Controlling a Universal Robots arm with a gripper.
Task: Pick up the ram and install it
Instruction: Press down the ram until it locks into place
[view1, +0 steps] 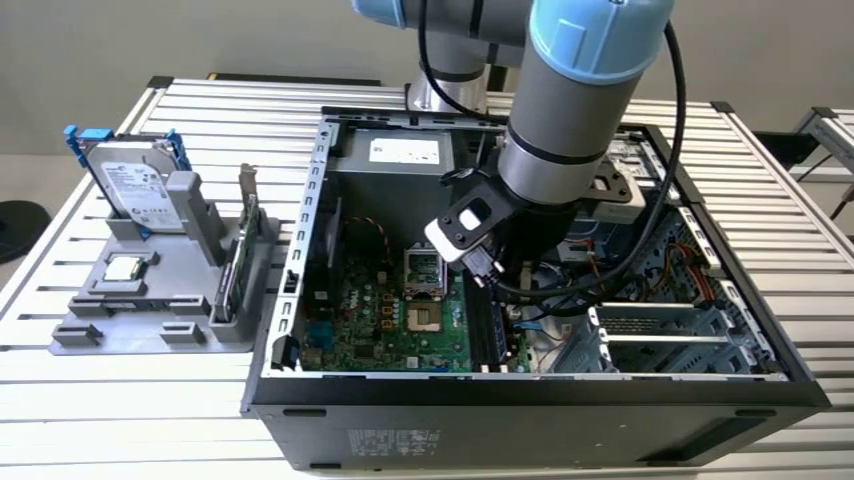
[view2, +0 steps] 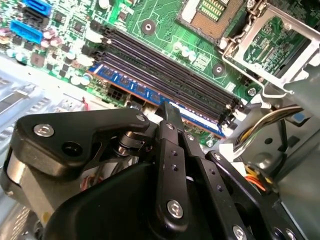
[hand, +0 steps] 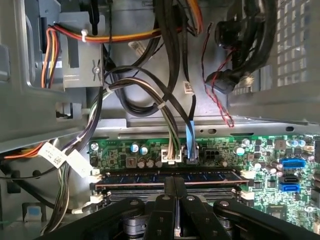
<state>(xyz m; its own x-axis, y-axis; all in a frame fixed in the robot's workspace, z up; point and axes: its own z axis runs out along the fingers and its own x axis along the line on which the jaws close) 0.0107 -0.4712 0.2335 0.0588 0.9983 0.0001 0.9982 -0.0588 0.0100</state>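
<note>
One ram (view2: 150, 92) seated among four slots (view2: 170, 70) — pincer (view2: 170, 112) apparently closed above.

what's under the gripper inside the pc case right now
Directly below the gripper lies the ram, a blue stick sitting in the outermost motherboard slot, with empty black slots beside it. The jaws cover its middle, so contact there cannot be seen.

Grey tubular arm (view1: 567, 110) with pale-blue joint caps, black cables — black, silver-screwed pincer (view2: 170, 112) links.
</note>
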